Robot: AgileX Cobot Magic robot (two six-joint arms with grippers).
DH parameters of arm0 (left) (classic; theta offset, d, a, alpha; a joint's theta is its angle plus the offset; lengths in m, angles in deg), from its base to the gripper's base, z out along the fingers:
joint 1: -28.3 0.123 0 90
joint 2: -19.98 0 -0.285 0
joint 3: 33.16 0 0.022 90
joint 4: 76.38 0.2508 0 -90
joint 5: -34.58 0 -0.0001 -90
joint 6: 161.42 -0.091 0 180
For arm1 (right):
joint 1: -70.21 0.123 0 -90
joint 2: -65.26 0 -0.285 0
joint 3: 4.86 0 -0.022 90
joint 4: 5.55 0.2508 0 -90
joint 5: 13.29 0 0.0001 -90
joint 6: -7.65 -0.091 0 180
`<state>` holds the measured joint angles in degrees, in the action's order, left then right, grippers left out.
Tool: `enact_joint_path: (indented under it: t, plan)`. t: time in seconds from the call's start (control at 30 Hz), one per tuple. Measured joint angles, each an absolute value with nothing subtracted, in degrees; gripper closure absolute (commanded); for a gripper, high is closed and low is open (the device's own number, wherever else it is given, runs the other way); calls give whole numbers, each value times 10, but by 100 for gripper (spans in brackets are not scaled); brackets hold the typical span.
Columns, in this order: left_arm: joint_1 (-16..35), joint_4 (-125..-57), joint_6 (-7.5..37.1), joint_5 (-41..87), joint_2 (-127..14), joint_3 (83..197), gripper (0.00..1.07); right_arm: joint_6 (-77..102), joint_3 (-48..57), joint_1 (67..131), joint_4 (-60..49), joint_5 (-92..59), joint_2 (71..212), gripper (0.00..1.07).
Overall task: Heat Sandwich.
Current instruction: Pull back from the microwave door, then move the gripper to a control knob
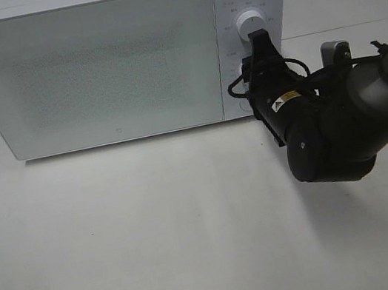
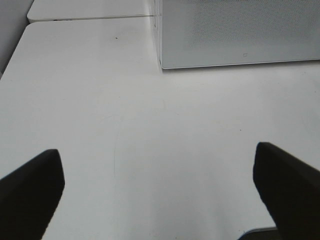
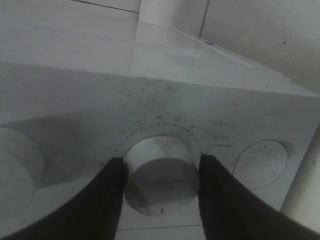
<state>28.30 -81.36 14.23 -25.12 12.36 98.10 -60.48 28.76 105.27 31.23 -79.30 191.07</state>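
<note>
The sandwich is out of view. The white microwave point(image 1: 90, 66) stands at the back of the table with its door shut. My right gripper point(image 1: 255, 50) reaches its control panel and is shut on the lower knob point(image 3: 161, 190), one black finger point(image 3: 107, 195) on each side of it. The upper knob point(image 1: 250, 24) is free just above. My left gripper point(image 2: 160, 195) hangs open over bare table, with nothing between its fingers point(image 2: 30, 195); it does not show in the exterior high view.
The microwave's lower left corner point(image 2: 165, 62) lies ahead of the left gripper. A round button point(image 3: 260, 165) sits on the panel beside the held knob. The right arm point(image 1: 354, 117) and its cable stretch over the table's right side. A small grey device point(image 1: 334, 53) sits on its wrist.
</note>
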Motion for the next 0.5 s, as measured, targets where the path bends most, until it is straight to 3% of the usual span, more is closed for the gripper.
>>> enact_joint_path:
  t: [0.5]
  plan:
    - [283,-814,142,-251,124,981,10,-819,289,1053,313,-794,1911,100]
